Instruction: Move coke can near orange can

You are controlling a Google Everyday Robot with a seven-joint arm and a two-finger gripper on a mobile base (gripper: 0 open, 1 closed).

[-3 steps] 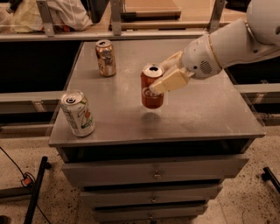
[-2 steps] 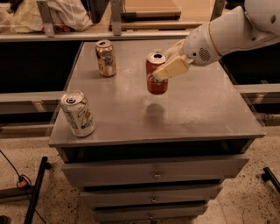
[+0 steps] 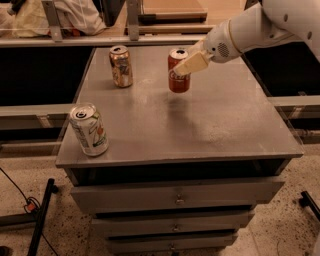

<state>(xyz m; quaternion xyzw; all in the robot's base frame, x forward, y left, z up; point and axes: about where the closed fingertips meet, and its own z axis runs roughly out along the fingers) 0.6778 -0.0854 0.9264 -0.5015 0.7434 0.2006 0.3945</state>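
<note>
Where the white arm (image 3: pixel 260 27) enters from the upper right, its upper part cut off by the frame edge, the gripper (image 3: pixel 186 61) is clamped on the coke can (image 3: pixel 178 82) at the far middle of the table (image 3: pixel 215 120). One pale finger (image 3: pixel 192 63) lies across the upper front of the can; the opposite finger is hidden behind it. The coke can is upright, and a dark shadow on the surface just below it suggests that it is held slightly clear of the table, though this cannot be confirmed. The orange can (image 3: pixel 121 66) stands upright to the left of the coke can, near it but not touching. A white can (image 3: pixel 89 130) with green and red marks stands upright at the near left corner, well apart from the other two. All three cans show silver tops; whether they hold any liquid cannot be seen. Below the tabletop, the drawers (image 3: pixel 176 200) are shut, so their contents are not visible, and the lowest is cut off by the bottom of the frame. Beyond the table, at upper left, a pale crumpled material (image 3: pixel 75 15) cannot be identified. A black cable (image 3: pixel 15 187) runs across the speckled floor at lower left.
</note>
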